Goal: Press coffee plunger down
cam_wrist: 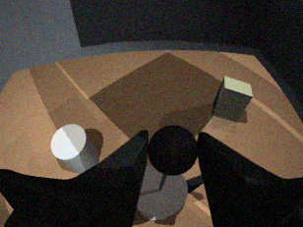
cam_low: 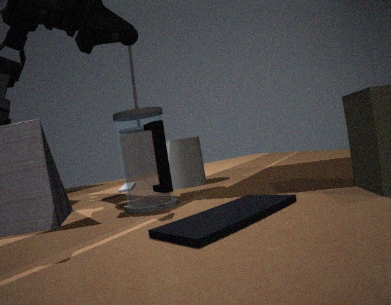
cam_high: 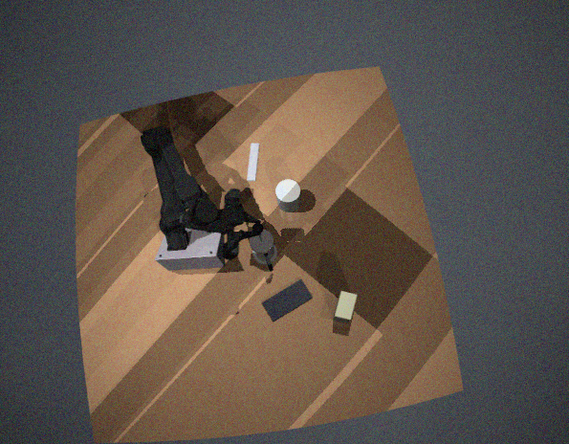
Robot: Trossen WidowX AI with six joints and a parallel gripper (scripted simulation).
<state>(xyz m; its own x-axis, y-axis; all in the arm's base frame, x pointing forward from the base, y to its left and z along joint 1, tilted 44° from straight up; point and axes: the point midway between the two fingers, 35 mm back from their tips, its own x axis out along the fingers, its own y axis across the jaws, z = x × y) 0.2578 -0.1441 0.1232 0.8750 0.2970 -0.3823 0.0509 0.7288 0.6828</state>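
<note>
Both claw fingers clamp plunger knob; rod raised; press upright.

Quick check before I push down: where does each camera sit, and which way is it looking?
Top: overhead, looking down on the table; whole arm shows.
Exterior: low at table level, looking across at the coffee press; gripper at upper left.
Wrist: on the gripper, looking down past both fingers closed on the plunger knob.
All three share the press and the white cylinder.
</note>
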